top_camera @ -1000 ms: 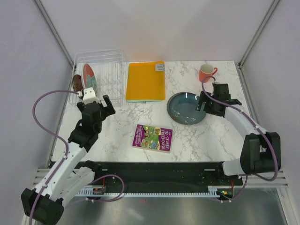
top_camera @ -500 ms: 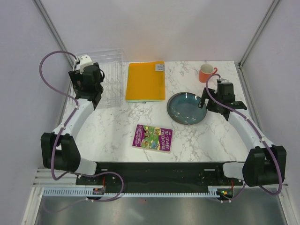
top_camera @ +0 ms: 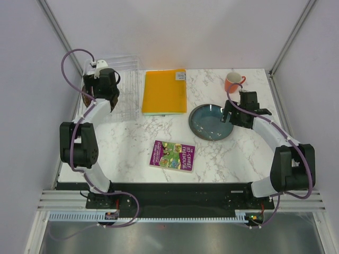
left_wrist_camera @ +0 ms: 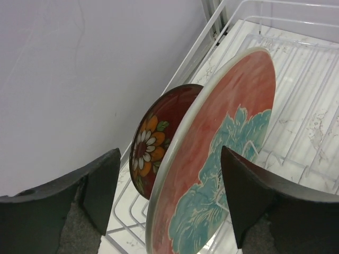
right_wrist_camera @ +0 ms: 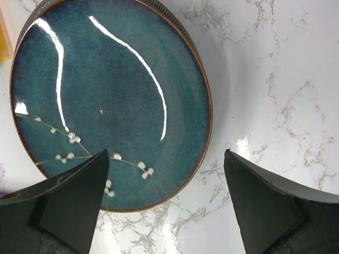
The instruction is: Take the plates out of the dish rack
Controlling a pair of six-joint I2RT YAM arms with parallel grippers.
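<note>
The unloading is sitting partway. The glossy dark teal plate (right_wrist_camera: 111, 100) is lying flat on the worktop (right_wrist_camera: 286, 95), well apart from the dish rack (top_camera: 130, 90), so at least 1 plate is counting as done. A thin greyish rim is showing at its far edge, possibly a 2nd plate stacked beneath, though the view is too tight to tell. The right claw (right_wrist_camera: 167, 190) is hovering over it with fingers spread wide, gripping nothing. In the rack, 2 plates are standing on edge: the red plate with teal blotches (left_wrist_camera: 228, 132) and, just beside it, the smaller dark red plate (left_wrist_camera: 151, 148). The left claw (left_wrist_camera: 169, 185) is hanging over them, released, its fingers straddling the red plate's rim but not yet clamping it. Those 2 are waiting to be lifted out.
</note>
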